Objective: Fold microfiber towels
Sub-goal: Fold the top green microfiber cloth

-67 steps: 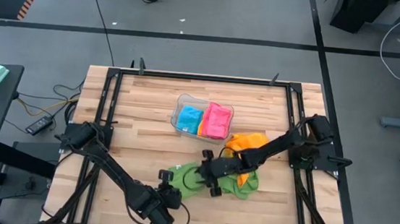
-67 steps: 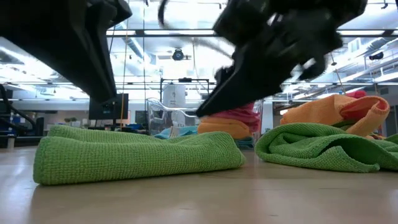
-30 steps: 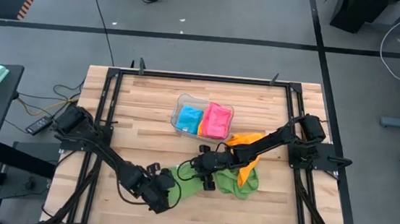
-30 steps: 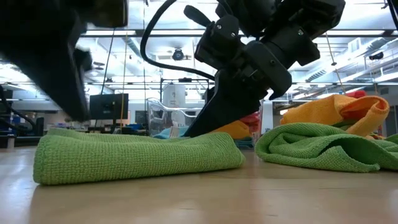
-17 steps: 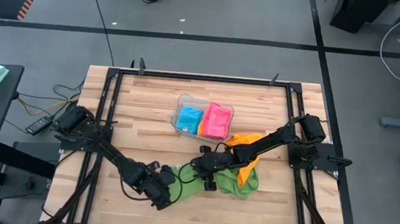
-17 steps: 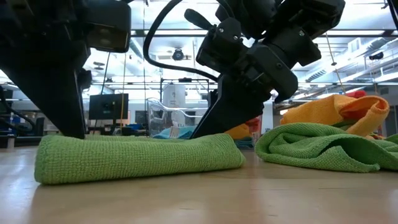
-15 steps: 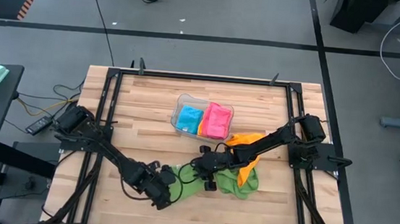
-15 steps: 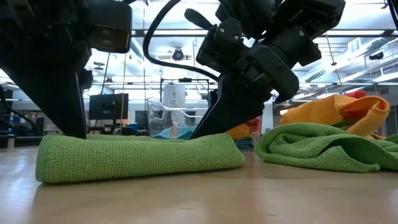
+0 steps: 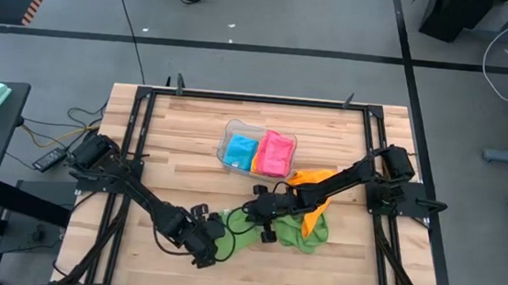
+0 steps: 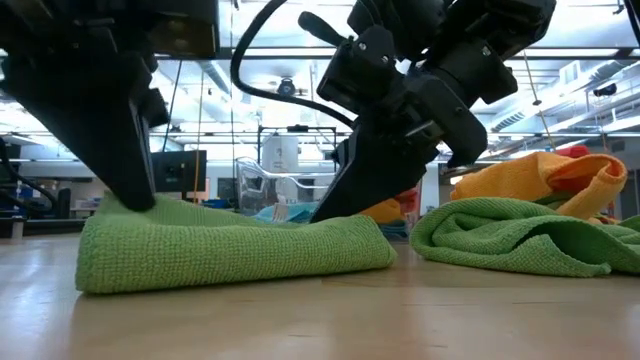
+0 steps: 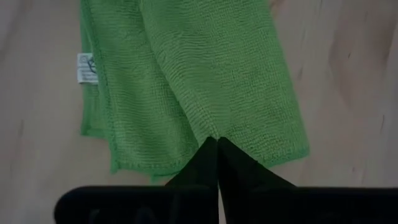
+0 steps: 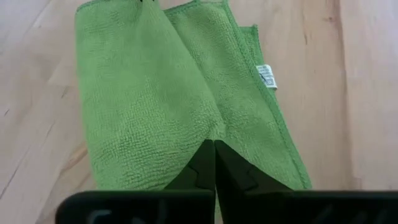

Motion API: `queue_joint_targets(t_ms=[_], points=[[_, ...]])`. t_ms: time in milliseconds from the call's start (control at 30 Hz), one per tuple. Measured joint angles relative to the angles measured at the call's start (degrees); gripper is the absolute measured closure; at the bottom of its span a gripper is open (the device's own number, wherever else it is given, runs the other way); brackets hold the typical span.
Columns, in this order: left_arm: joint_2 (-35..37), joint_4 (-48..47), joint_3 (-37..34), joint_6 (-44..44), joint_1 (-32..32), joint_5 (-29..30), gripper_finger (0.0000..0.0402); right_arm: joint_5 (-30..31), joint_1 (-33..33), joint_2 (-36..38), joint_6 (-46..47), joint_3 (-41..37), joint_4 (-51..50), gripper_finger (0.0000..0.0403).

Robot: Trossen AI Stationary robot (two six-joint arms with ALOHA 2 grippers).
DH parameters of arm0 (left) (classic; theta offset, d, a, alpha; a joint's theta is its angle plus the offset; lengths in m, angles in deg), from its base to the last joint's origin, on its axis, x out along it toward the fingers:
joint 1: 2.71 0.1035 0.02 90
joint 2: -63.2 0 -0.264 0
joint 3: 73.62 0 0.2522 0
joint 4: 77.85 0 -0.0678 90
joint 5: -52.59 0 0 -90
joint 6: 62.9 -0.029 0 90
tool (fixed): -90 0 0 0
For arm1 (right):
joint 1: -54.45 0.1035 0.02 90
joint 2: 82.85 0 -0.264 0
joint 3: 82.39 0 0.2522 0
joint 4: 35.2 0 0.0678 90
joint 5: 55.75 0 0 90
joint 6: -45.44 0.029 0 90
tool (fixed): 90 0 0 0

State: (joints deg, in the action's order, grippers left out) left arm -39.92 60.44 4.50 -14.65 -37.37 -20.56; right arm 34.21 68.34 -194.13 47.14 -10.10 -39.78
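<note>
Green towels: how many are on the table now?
2. One folded green towel lies near the table's front, pinched at opposite ends by both grippers. A second crumpled green towel lies to its right, beside the orange one. Others may be hidden.

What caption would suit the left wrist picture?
Left claw shut, pinching the edge of a folded green towel on the wooden table.

Both arms are reaching low toward the middle of the counter. The left claw [image 9: 211,241] is pinching shut on the green towel [image 9: 239,234], and the right claw [image 9: 252,213] is clamping its opposite end.
</note>
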Motion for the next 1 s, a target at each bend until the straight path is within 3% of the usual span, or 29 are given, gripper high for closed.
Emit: queue_joint_targets(t_ms=[200, 1000], points=[[0.05, -5.04, 2.32, -2.31, 0.00, 1.90, 0.0389, 0.26, 0.17, 1.31, 0.05, 0.02, -1.10, 0.0399], [0.10, -6.74, 2.40, -10.61, 0.72, 10.55, 0.0384, 7.69, 0.55, 4.69, -1.07, 0.11, -6.24, 0.0402]])
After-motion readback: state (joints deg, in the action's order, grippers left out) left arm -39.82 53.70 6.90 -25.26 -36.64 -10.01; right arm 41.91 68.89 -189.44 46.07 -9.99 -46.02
